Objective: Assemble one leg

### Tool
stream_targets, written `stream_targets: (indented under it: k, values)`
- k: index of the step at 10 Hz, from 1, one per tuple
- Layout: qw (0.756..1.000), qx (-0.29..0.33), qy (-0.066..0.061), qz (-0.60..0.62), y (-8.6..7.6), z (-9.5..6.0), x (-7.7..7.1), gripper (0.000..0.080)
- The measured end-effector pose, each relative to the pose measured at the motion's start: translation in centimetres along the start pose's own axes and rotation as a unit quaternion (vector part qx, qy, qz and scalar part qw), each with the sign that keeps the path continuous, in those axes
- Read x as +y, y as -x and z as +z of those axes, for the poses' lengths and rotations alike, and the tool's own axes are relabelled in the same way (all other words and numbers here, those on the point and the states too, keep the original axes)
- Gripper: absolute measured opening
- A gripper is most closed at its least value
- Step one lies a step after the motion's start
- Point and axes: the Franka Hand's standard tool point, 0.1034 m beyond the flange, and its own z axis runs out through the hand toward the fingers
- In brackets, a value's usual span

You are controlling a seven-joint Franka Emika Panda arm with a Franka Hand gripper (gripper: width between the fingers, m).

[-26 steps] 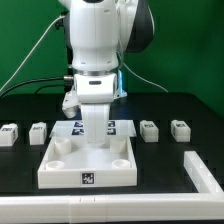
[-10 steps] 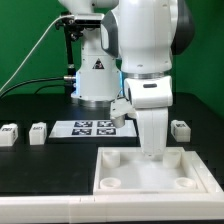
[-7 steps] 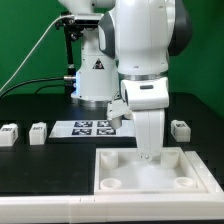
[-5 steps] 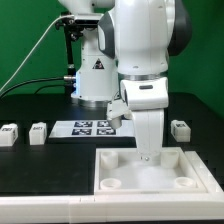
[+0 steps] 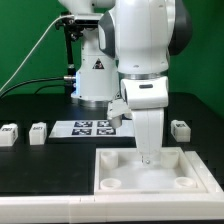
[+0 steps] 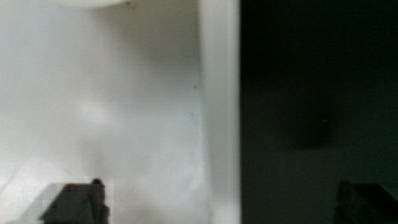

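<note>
The large white recessed panel (image 5: 150,176) lies at the front on the exterior view's right. My gripper (image 5: 148,156) points straight down at the panel's far rim. In the wrist view my gripper (image 6: 222,200) is open: one dark fingertip (image 6: 75,200) is over the white panel (image 6: 107,100), the other (image 6: 370,200) over the black table (image 6: 320,100), with the rim between them. It holds nothing. Small white legs with marker tags stand in a row behind: two on the left (image 5: 10,134) (image 5: 38,131) and two on the right (image 5: 180,128), one of them hidden behind my gripper.
The marker board (image 5: 95,128) lies flat behind the panel, near the arm's base (image 5: 95,80). A long white bar (image 5: 50,210) runs along the table's front edge. A green wall stands behind.
Since the earliest frame the panel has slid from the middle to the exterior view's right with my gripper at its far rim. In the last second the arm shifted slightly, then held still.
</note>
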Motion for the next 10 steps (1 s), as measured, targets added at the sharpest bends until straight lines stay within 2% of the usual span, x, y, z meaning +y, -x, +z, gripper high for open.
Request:
stream_targets:
  k: [2,4,5,6,8,10]
  values:
    - [1.000,-0.003,0.012,0.021,-0.5,-1.7,0.0,0.0648]
    - [0.998,-0.008,0.033,0.059,-1.3,-5.0,-0.8,0.0648]
    - [0.996,-0.008,0.039,0.084,-1.3,-6.0,-1.2,0.0648]
    - [0.992,-0.006,0.042,0.120,-1.1,-6.5,-1.7,0.0648]
    - [0.989,-0.004,0.038,0.142,-1.0,-6.1,-1.7,0.0648]
    - [0.970,-0.001,0.038,0.239,-1.1,-6.0,-1.7,0.0648]
